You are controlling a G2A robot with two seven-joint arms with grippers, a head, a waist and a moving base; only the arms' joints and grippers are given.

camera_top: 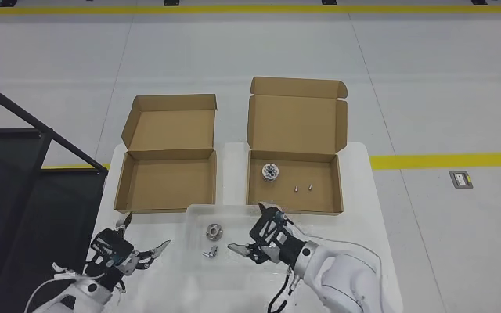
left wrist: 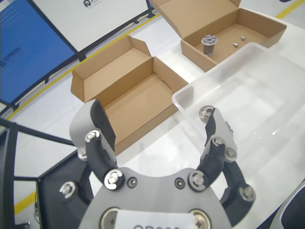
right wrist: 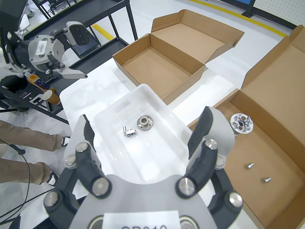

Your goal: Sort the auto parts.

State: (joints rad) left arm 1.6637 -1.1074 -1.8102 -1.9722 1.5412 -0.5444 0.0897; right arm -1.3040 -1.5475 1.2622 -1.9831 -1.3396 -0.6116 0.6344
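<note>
We judge it partly done: toothed wheel (camera_top: 269,170) and two screws (camera_top: 296,188) sit in the right box (camera_top: 338,184) at the table's far edge, nothing in the left box (camera_top: 164,184), hub (camera_top: 213,231) and bracket (camera_top: 210,251) wait in the near-edge bin (camera_top: 227,208), left gripper (camera_top: 145,233) and right gripper (camera_top: 246,228) both spread, holding nothing.

**Brown Boxes, Silver Parts**

The left plain brown cardboard box (camera_top: 164,184) and the right plain brown cardboard box (camera_top: 321,176) match in tone. At six o'clock of them, the clear plastic tray (camera_top: 235,209) shows a silver round metal flange (camera_top: 213,231) and a silver angled metal bracket (camera_top: 210,252). The left gripper (camera_top: 146,235) and right gripper (camera_top: 246,228) are pale grey with black ribbed pads (left wrist: 102,122).
</note>
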